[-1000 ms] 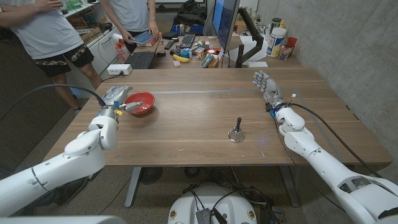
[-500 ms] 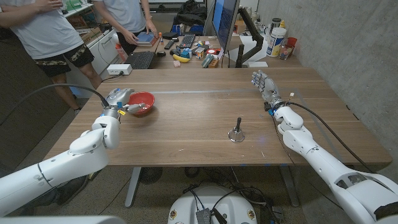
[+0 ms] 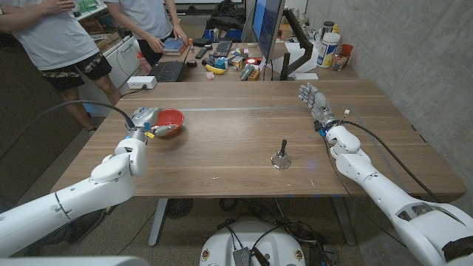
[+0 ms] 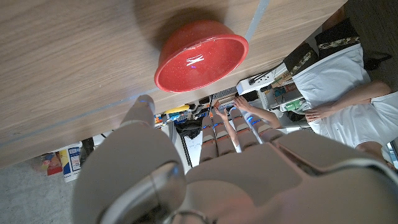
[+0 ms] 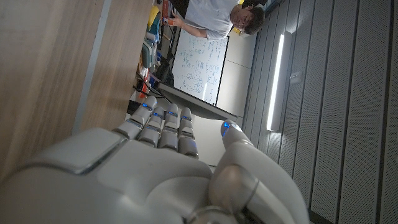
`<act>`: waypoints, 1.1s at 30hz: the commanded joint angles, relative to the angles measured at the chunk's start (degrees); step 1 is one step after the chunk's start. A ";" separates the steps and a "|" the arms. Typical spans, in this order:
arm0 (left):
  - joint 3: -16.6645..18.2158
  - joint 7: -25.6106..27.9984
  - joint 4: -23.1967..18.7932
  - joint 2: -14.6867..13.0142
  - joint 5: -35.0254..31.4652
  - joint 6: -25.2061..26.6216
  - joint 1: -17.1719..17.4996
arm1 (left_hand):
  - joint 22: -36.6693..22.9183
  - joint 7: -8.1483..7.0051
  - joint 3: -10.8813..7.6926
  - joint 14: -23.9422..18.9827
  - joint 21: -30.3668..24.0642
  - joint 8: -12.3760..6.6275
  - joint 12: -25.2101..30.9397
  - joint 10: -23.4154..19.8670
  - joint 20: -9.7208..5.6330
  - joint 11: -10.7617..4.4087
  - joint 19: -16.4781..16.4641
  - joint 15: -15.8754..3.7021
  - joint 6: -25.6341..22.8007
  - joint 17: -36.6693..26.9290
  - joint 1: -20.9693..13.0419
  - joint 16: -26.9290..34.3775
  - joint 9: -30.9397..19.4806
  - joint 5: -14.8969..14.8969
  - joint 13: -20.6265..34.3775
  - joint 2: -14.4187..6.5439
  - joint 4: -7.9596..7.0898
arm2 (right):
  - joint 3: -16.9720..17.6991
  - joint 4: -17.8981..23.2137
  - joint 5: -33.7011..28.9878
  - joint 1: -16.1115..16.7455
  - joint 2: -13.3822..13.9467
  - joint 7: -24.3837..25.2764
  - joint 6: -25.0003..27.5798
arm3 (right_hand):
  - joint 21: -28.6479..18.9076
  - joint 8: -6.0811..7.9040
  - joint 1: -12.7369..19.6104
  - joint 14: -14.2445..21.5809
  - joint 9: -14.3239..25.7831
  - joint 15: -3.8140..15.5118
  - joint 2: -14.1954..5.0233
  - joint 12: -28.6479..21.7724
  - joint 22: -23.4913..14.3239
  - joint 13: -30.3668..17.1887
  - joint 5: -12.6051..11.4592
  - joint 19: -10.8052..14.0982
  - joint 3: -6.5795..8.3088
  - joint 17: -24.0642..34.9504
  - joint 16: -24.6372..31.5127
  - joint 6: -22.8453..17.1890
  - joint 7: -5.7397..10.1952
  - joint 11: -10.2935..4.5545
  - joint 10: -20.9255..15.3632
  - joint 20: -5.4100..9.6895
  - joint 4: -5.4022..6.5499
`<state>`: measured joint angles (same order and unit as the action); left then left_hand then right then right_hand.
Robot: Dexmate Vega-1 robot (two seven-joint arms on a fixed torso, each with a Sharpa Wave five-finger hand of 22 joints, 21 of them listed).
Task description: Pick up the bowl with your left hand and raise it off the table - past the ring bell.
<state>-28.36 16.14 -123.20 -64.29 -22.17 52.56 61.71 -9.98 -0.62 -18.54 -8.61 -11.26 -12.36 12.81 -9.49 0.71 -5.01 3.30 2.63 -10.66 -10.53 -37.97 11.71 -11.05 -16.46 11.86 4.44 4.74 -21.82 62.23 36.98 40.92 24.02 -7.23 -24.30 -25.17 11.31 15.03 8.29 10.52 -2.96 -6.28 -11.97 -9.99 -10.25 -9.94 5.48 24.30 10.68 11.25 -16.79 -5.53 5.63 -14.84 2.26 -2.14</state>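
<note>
Head view: the red bowl sits on the wooden table toward its left side and rather far from the robot. The left hand is right beside the bowl's left rim, with one finger reaching toward the rim; whether it actually touches cannot be told from here. In the left wrist view the bowl lies on the wood just beyond the left hand, its fingers stretched out straight and apart, with nothing held between them and a gap showing between fingertips and bowl.

The ring bell stands upright on the table right of centre and nearer the robot, well apart from the bowl and from both hands.

The right hand stands over the far right part of the table, fingers extended and holding nothing. The right wrist view shows the same hand with its fingers straight and side by side, the thumb set apart, next to the bare table surface.

Behind the table's far left corner two people stand, one holding something flat in the hands. A cluttered desk with a monitor and a keyboard lies beyond the far edge.
</note>
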 commanded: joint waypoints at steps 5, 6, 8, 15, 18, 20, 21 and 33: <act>-2.61 -0.26 2.23 1.67 0.14 -0.12 -2.15 | -0.33 0.01 0.35 -0.61 -0.44 -0.13 0.07 -0.07 0.04 -0.21 -0.48 -0.34 -0.62 -0.15 -0.20 -0.04 -0.22 -0.51 0.22 0.07 -0.06 | 0.28 -0.69 0.37 -0.25 -0.06 -0.54 -0.40 | 0.19 -0.25 -0.50 0.29 0.28 -0.15 0.05 0.16 -0.16 -0.13 -0.19 0.84 0.03 0.14 -0.13 -0.22 0.00 -0.05 -0.45 -0.12 -0.30; -2.68 -0.24 2.32 1.79 0.18 -0.10 -2.21 | -0.33 0.02 0.36 -0.62 -0.46 -0.14 0.08 -0.08 0.00 -0.22 -0.53 -0.33 -0.64 -0.15 -0.20 -0.04 -0.22 -0.51 0.23 0.07 -0.06 | 0.29 -0.74 0.40 -0.25 -0.09 -0.58 -0.45 | 0.21 -0.25 -0.51 0.33 0.28 -0.21 0.05 0.17 -0.16 -0.13 -0.19 0.85 0.02 0.15 -0.11 -0.21 0.01 -0.06 -0.44 -0.12 -0.30; -2.60 0.01 2.50 2.07 0.45 -0.21 -2.15 | -0.33 0.02 0.38 -0.62 -0.46 -0.12 0.08 -0.12 -0.01 -0.27 -0.57 -0.30 -0.62 -0.15 -0.20 -0.06 -0.22 -0.53 0.23 0.07 -0.06 | 0.26 -0.90 0.43 -0.27 -0.12 -0.71 -0.45 | 0.25 -0.25 -0.52 0.32 0.28 -0.24 0.06 0.16 -0.16 -0.13 -0.18 0.85 0.02 0.15 -0.12 -0.22 0.03 -0.07 -0.46 -0.11 -0.30; -2.84 0.39 3.24 2.55 1.01 -0.29 -2.14 | -0.33 0.08 0.45 -0.72 -0.45 -0.11 0.08 -0.20 -0.02 -0.21 -0.58 -0.28 -0.68 -0.15 -0.21 -0.07 -0.22 -0.57 0.24 0.07 -0.08 | 0.24 -1.14 0.35 -0.31 -0.12 -0.64 -0.41 | 0.37 -0.24 -0.54 0.28 0.28 -0.25 0.07 0.17 -0.16 -0.13 -0.18 0.89 0.03 0.14 -0.15 -0.22 0.07 -0.04 -0.45 -0.12 -0.32; -3.08 0.13 3.69 2.72 1.23 -0.10 -2.51 | -0.33 0.13 0.46 -0.72 -0.44 -0.12 0.08 -0.20 -0.01 -0.23 -0.58 -0.25 -0.72 -0.15 -0.22 -0.09 -0.22 -0.58 0.24 0.07 -0.08 | 0.24 -1.11 0.33 -0.30 -0.14 -0.54 -0.41 | 0.44 -0.23 -0.55 0.26 0.28 -0.23 0.06 0.17 -0.17 -0.13 -0.18 0.91 0.04 0.14 -0.16 -0.24 0.06 -0.06 -0.46 -0.12 -0.33; -3.33 -0.11 3.93 2.76 1.27 -0.01 -2.85 | -0.33 0.16 0.48 -0.72 -0.45 -0.11 0.07 -0.23 -0.03 -0.25 -0.64 -0.30 -0.74 -0.15 -0.23 -0.10 -0.22 -0.60 0.25 0.07 -0.08 | 0.23 -1.11 0.34 -0.30 -0.20 -0.52 -0.40 | 0.48 -0.25 -0.56 0.24 0.28 -0.27 0.07 0.17 -0.17 -0.13 -0.18 0.93 0.03 0.14 -0.17 -0.21 0.05 -0.04 -0.45 -0.11 -0.33; -3.44 -0.14 4.17 2.54 1.30 -0.62 -2.94 | -0.33 0.16 0.49 -0.73 -0.44 -0.11 0.07 -0.23 0.00 -0.21 -0.63 -0.28 -0.75 -0.15 -0.23 -0.10 -0.22 -0.61 0.25 0.07 -0.08 | 0.19 -1.15 0.31 -0.33 -0.23 -0.52 -0.43 | 0.49 -0.23 -0.57 0.24 0.28 -0.24 0.07 0.17 -0.17 -0.13 -0.18 0.93 0.04 0.14 -0.17 -0.25 0.03 -0.05 -0.45 -0.12 -0.33; -4.63 -1.07 5.59 2.68 1.13 -1.19 -4.39 | -0.33 0.13 0.58 -0.77 -0.41 -0.11 0.04 -0.28 0.09 -0.29 -0.64 -0.36 -0.87 -0.15 -0.29 -0.16 -0.23 -0.69 0.27 0.05 -0.08 | 0.05 -1.57 0.18 -0.53 -0.66 -0.36 -0.64 | 0.73 -0.24 -0.61 0.28 0.28 -0.14 0.08 0.17 -0.18 -0.13 -0.18 1.04 0.05 0.13 -0.16 -0.23 0.05 -0.06 -0.48 -0.12 -0.36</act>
<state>-32.05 15.78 -118.85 -61.79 -21.17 51.91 58.43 -9.98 -0.31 -18.07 -9.03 -11.26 -12.36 12.81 -9.48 0.73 -5.00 2.68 2.21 -10.97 -10.52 -37.97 11.71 -11.04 -16.74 11.86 4.44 4.75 -21.65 60.96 37.31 40.53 23.64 -7.79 -24.75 -24.57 11.30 15.03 8.29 10.51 -2.96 -6.28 -11.97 -9.98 -10.25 -9.94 6.10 24.36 10.68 11.25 -16.79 -5.53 5.63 -14.84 2.05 -2.20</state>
